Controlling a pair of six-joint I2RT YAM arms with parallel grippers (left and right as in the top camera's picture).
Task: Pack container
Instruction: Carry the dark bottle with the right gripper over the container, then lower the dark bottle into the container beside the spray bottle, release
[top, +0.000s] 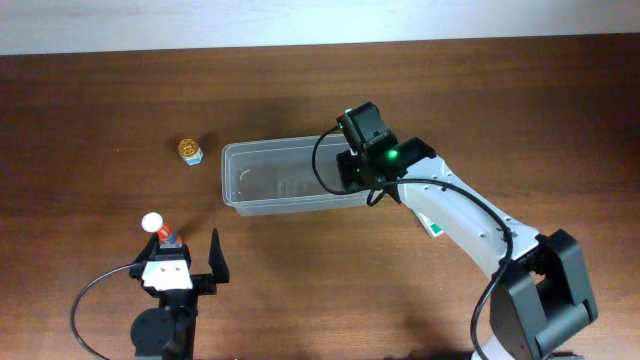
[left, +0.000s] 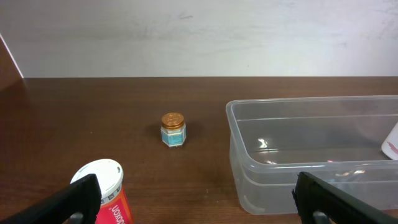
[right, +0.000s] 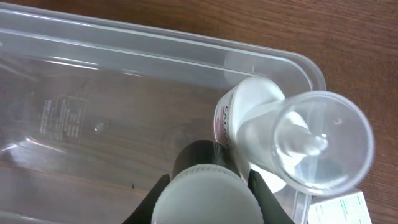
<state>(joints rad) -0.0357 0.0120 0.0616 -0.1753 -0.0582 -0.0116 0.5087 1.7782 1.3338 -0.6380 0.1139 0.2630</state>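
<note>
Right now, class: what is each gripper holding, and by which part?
The right gripper grips a white, round-topped cylinder by its sides, over the clear plastic rectangular container. The left gripper is open and holds nothing.

The container (top: 280, 146) is clear, glossy plastic. The counter (top: 100, 100) is dark, matt-looking wood. The small jar's lid (left: 173, 118) shines like gold metal.

Left half of container (top: 280, 206) free; right tool (top: 352, 172), white-capped bottle (right: 199, 196) and spray bottle (right: 245, 115) at right end.
</note>
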